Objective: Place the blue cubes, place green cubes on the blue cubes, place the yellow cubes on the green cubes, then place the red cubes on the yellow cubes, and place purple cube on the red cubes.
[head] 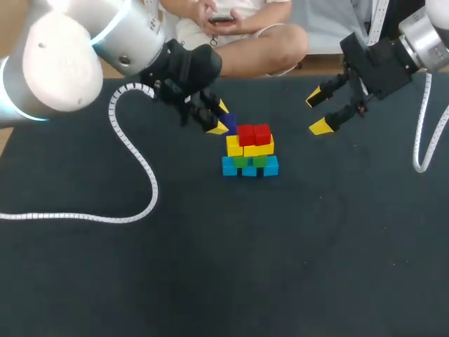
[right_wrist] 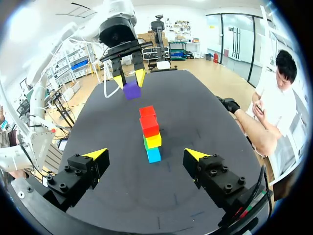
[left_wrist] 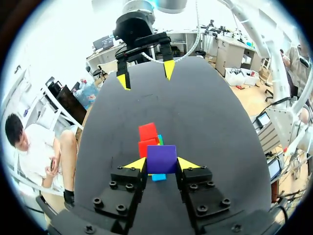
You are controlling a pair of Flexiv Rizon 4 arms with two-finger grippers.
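1. A small stack of coloured cubes [head: 250, 151] stands on the dark cloth-covered table [head: 210, 267]; every place below is given from this stack.
2. The stack's bottom row is made of blue cubes [head: 250, 168]. Green cubes [head: 242, 161] sit on them, yellow cubes [head: 235, 146] on the green, and red cubes [head: 254, 133] form the top layer.
3. The left gripper [head: 221, 118] hangs just beside the stack, on the left arm's side, above the level of the red cubes.
4. Its two yellow-tipped fingers [left_wrist: 137, 164] are clamped on a small purple cube [left_wrist: 162, 159], one against each of two opposite faces.
5. The purple cube [head: 229, 123] is held in the air close to the red cubes; the right wrist view shows a gap between the purple cube [right_wrist: 131, 90] and the stack.
6. The right gripper [head: 321, 111] hovers well apart from the stack on the opposite side, raised off the table, with its fingers [right_wrist: 97, 154] spread wide.
7. A white coiled cable [head: 133, 161] hangs from the left arm above the table, well away from the stack on the left arm's side.
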